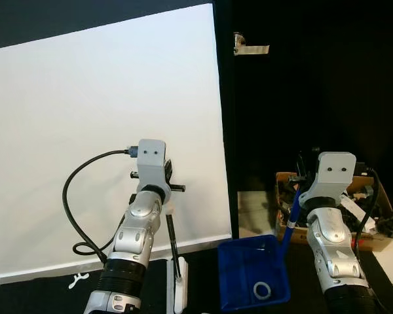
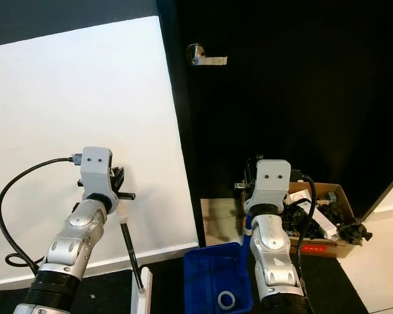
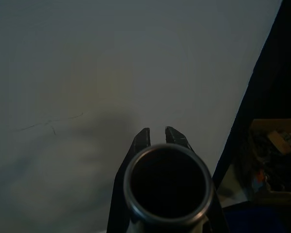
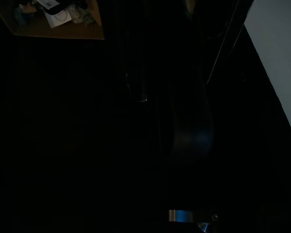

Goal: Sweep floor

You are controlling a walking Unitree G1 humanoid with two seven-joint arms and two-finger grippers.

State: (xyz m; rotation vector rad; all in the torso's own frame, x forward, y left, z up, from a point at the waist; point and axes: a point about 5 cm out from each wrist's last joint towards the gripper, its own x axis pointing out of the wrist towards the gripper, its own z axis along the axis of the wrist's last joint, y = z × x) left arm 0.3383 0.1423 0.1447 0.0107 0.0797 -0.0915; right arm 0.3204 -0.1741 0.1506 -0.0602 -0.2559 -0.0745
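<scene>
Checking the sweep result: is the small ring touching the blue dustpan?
Touching. The left eye view shows the ring lying flat on the floor of the blue dustpan, near its front edge.

A broom (image 1: 174,252) with a thin black handle and white head stands tilted just left of the dustpan (image 1: 252,273), a blue dustpan with an upright blue handle holding a small ring (image 1: 262,289).

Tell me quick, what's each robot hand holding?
Left gripper: shut on the black broom handle.
Right gripper: holding the blue dustpan by its handle.
</scene>
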